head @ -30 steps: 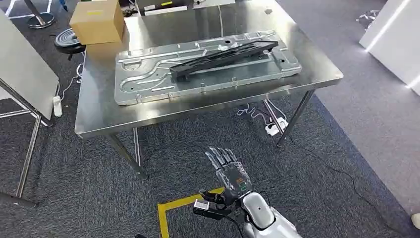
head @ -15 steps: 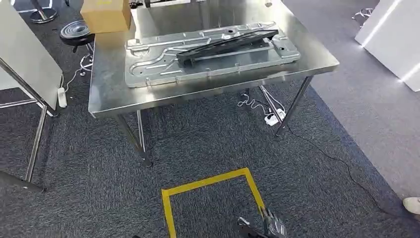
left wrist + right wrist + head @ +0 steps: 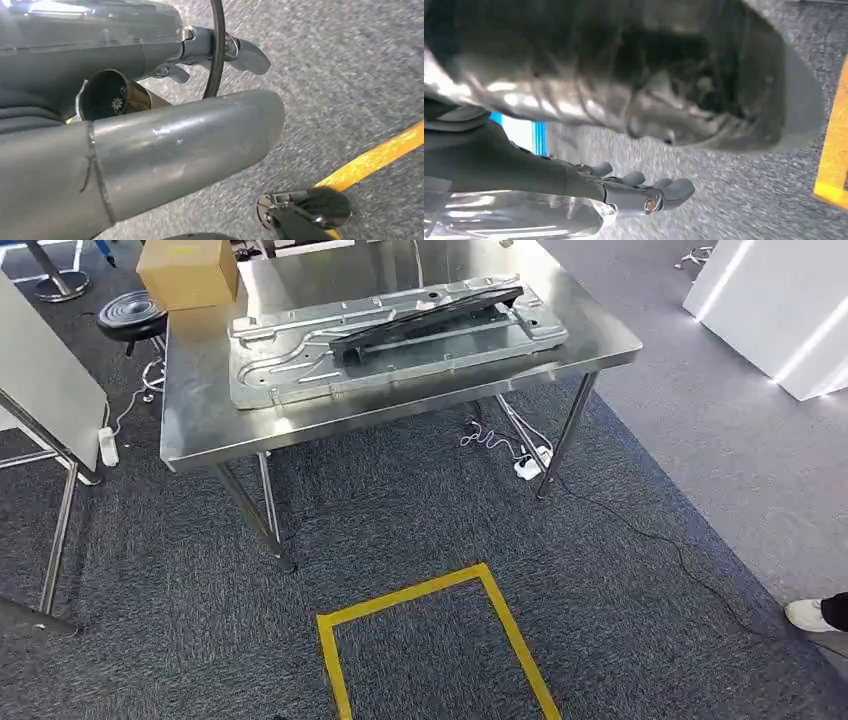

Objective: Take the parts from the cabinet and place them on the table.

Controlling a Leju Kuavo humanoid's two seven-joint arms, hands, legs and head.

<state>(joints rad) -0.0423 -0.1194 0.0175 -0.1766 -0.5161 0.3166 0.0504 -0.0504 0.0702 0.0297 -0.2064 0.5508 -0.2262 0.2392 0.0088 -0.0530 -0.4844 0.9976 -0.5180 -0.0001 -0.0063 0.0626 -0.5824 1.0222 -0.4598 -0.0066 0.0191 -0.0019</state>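
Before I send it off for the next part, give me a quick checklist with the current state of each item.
1. Right hand free: ok, fingers stretched out, nothing in them.
2. Left hand free: ok, bare carpet shows between thumb and fingers.
3. Black part delivered: ok, it lies on the metal panel on the table.
4. Cabinet located: cannot tell.
5. Floor path: not ok, a cable trails across the carpet and a person's shoe is near on the right.
6. Yellow floor marking: ok, just ahead of the robot.
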